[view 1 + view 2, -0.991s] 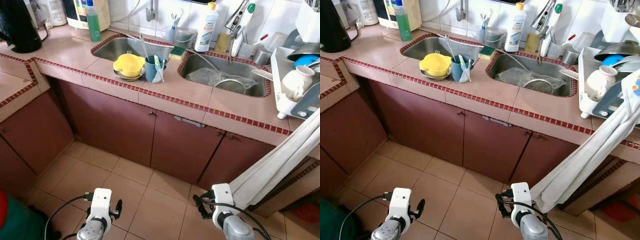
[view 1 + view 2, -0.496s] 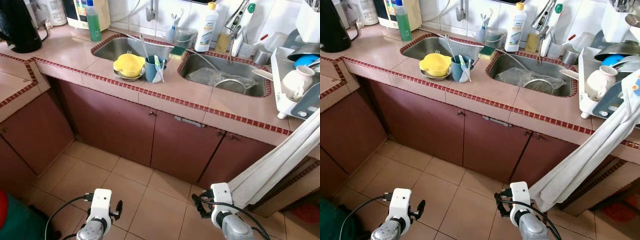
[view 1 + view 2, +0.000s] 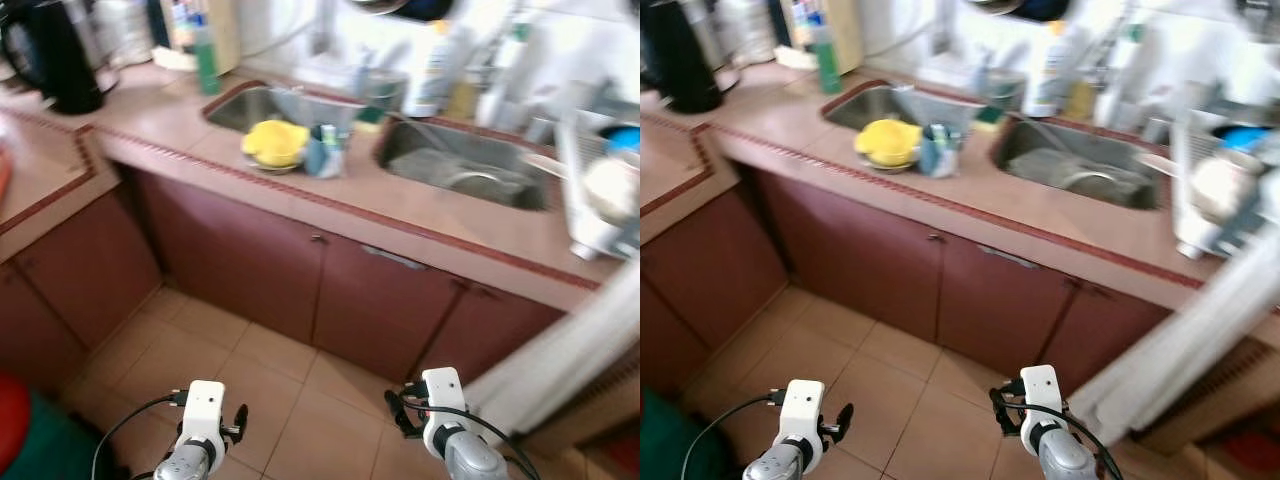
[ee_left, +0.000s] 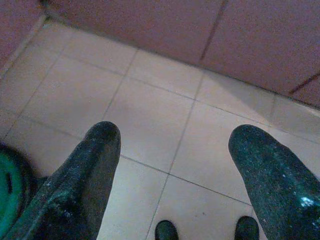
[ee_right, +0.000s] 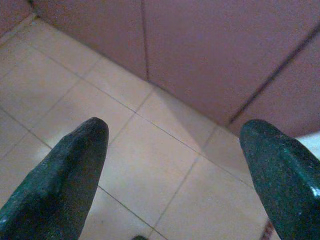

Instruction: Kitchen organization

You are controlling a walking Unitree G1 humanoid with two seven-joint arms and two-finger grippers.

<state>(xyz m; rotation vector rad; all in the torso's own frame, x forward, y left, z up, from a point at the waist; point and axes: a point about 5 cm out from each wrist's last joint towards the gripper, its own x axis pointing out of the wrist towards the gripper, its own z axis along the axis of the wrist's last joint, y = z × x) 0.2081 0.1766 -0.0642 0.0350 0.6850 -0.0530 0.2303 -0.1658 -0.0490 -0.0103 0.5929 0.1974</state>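
You are looking at a blurred counter; the bottles by the back wall are smearing beyond identification. The yellow bowl is sitting in front of the left sink. Your left gripper and right gripper are hanging low over floor tiles, jaws spread wide, holding nothing.
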